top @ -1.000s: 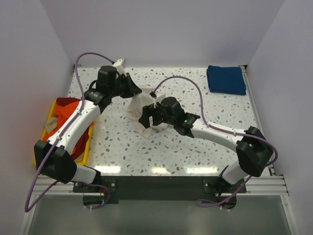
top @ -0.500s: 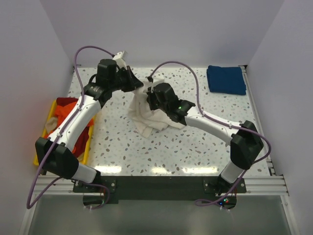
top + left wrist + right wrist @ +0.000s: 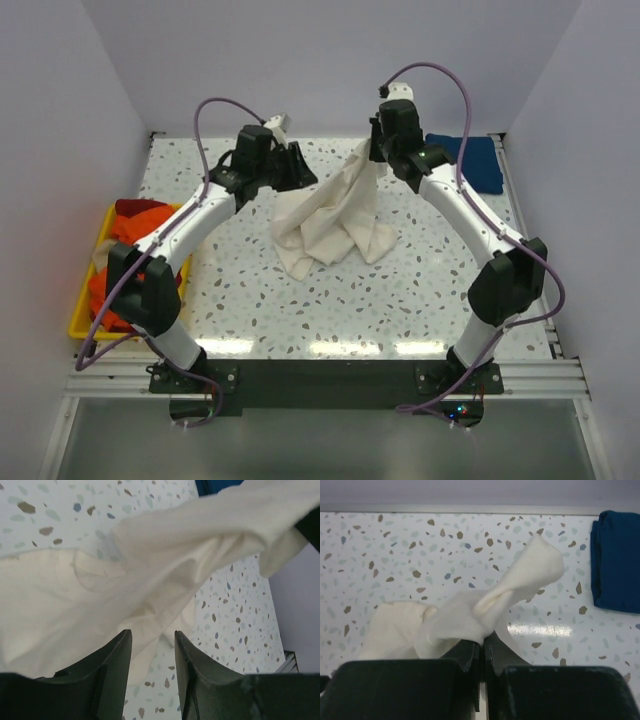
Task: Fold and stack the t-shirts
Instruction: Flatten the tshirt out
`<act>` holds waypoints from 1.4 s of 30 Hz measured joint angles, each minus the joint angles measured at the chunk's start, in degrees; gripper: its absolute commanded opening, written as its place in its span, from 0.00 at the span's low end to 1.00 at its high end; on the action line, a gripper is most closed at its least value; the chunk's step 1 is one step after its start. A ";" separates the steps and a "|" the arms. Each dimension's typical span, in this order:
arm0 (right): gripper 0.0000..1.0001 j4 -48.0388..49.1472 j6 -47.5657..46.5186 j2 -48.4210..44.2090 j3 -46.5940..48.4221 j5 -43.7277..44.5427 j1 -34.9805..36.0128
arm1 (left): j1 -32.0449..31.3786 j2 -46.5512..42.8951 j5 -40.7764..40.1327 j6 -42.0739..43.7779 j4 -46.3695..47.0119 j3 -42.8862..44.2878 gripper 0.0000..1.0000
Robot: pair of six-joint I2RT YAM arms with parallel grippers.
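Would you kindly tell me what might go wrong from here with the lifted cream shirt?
1. The right gripper pinches only a twisted bunch of the cream off-white cloth t-shirt; it may slip out.
2. The left gripper has its fingers apart, not pinching the cloth, so that side may drop.
3. The folded dark blue t-shirt lies close beside the right arm and could get nudged.

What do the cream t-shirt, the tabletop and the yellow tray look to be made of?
The cream t-shirt: soft matte cloth, probably cotton knit; it drapes and folds where lifted. The tabletop: hard, glossy, speckled like terrazzo; lamp glare shows on it; stone or laminate, unclear. The yellow tray: apparently rigid plastic, going by its even colour and straight rim.
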 measured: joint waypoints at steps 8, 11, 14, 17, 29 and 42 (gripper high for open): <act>0.00 -4.13 0.24 3.96 -0.35 -2.51 -3.32 | -14.53 -4.55 -5.53 0.31 2.14 -14.29 0.41; 0.00 -4.46 0.44 3.96 -0.42 -3.21 -4.33 | -21.35 -2.97 -7.87 0.68 2.56 -15.10 0.42; 0.00 -4.44 0.66 3.96 -0.52 -3.74 -5.01 | -25.90 0.96 -10.14 0.90 3.69 -14.23 0.45; 0.00 -4.37 0.79 3.96 -1.07 -4.66 -5.40 | -28.26 6.75 -12.63 1.03 3.98 -11.87 0.45; 0.00 -4.26 1.16 2.49 -3.56 -6.29 -5.57 | -28.76 20.15 -19.02 2.16 4.98 -4.68 0.48; 0.00 -4.09 1.46 -0.13 -5.27 -6.71 -5.84 | -28.76 22.99 -22.34 2.16 6.29 -1.38 0.24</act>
